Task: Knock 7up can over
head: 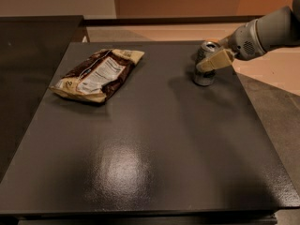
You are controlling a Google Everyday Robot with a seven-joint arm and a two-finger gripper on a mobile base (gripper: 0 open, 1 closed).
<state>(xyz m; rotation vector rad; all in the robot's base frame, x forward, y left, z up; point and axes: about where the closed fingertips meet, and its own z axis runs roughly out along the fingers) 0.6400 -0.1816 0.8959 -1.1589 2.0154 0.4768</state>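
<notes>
Gripper (213, 60) low at the far right of the dark table (140, 163), lying across the front of the 7up can (204, 78); cannot tell how wide. Not yet gripped: can upright, grasp remaining. Snack bag (96, 74) print unreadable, can label likewise.

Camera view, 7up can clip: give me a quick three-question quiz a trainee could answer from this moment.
1. True or false: the 7up can lies on its side.
2. Where is the gripper? A) against the can, at the table's far right; B) over the table's middle; C) at its near edge.
3. What else lies on the table, far left?
Key: 1 false, it stands; 2 A; 3 the snack bag.
</notes>
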